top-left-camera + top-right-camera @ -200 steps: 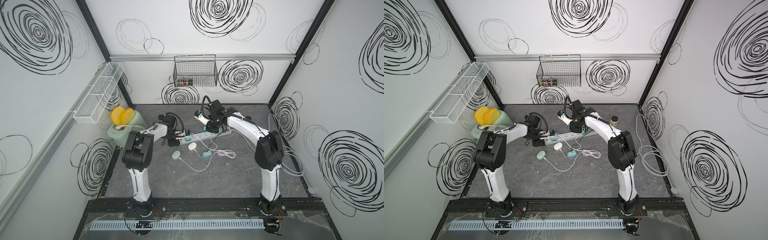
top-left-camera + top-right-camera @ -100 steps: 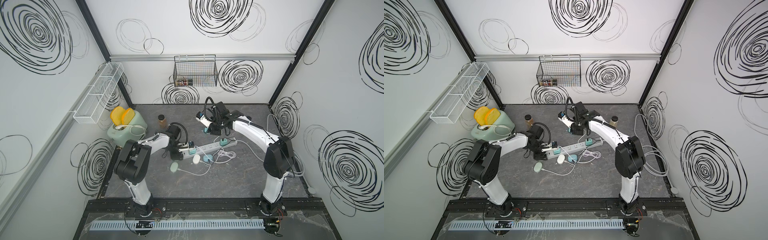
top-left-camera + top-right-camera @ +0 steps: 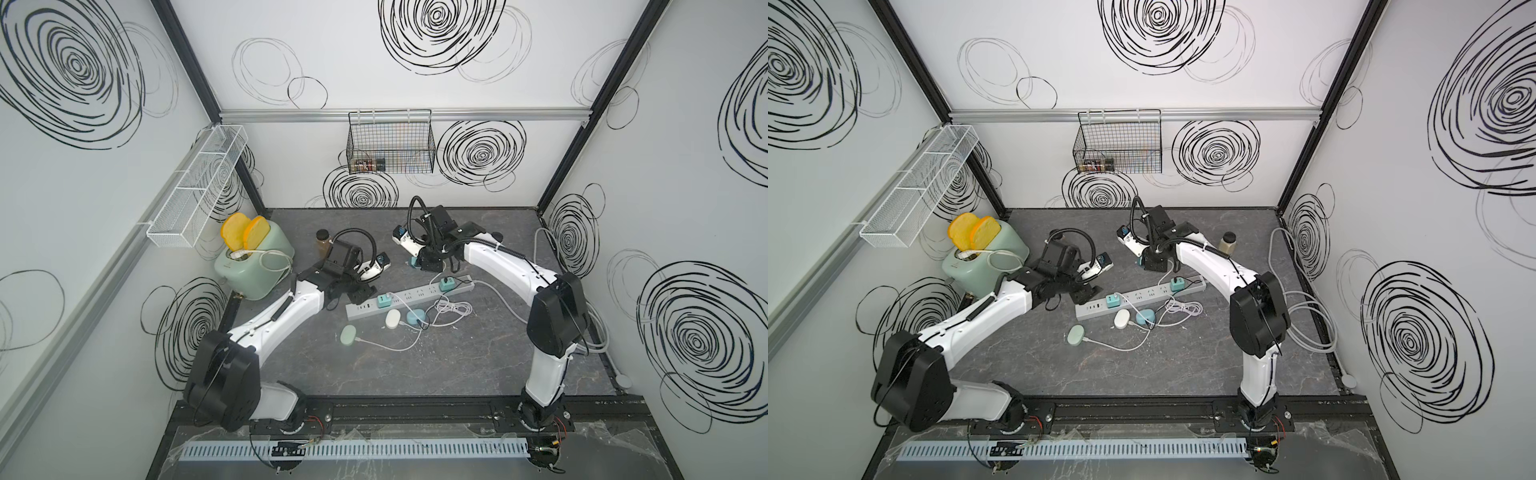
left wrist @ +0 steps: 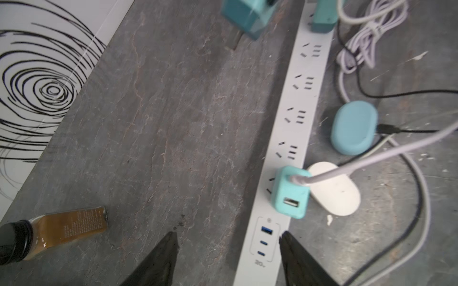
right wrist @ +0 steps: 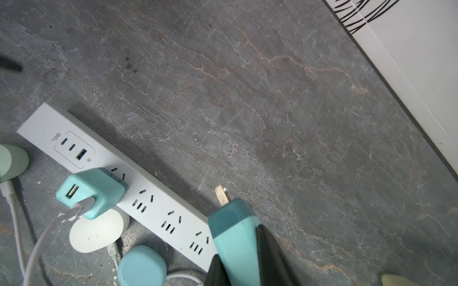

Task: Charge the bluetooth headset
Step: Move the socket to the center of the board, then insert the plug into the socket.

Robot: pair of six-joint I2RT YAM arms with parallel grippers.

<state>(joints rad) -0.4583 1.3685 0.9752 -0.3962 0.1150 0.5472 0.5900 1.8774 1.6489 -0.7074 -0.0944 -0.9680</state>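
power strip (image 3: 409,296) dragged nearer the front, left pincer (image 4: 228,235) widened at its end

Overhead stereo pair; close wrist views

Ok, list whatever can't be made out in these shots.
Wire basket contents: too small and behind mesh in both top views.
Bottle label: blurred in the left wrist view.
Teal charger in the right jaws: rear end hidden by them and cut off by the right wrist view's edge.

Contents of wire basket (image 3: 390,145), twelve o'clock from power strip (image 3: 409,297), too small to identify. Cap of brown bottle (image 4: 67,227) cropped.
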